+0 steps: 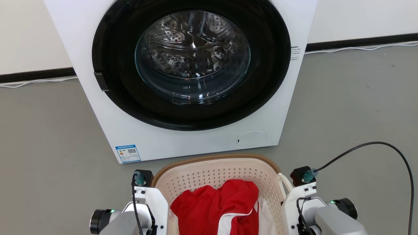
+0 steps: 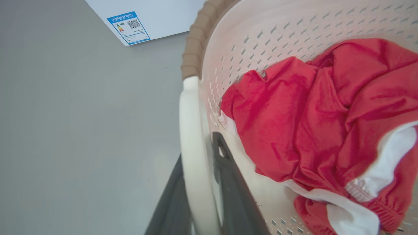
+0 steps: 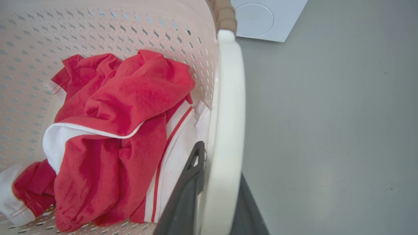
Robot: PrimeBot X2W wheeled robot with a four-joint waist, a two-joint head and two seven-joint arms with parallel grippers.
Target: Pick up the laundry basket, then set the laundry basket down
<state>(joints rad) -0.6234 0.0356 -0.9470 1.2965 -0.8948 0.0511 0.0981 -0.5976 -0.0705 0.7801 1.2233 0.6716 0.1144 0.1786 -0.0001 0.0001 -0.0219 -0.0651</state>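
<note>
While basket (image 1: 212, 159) sits just before washer (image 1: 183, 143), red cloth (image 1: 212, 202) inside | left gripper (image 2: 197, 148) pinching left handle (image 2: 191, 124) | right gripper (image 3: 222, 163) pinching right handle (image 3: 230, 98) — one finger inside, one outside

Laundry corner: front-load washing machine (image 1: 192, 75) on grey floor (image 1: 343, 107), clothes (image 1: 215, 202) in laundry basket (image 1: 212, 171).

Grey floor (image 1: 49, 130), smooth w/ few small specks. White washing machine (image 1: 202, 143) stands on it, near wall. Thin pale cables (image 1: 359, 48) lie along floor at wall base, L & R of machine. Just in front: laundry basket (image 1: 215, 157); can't tell if resting on floor.
</note>
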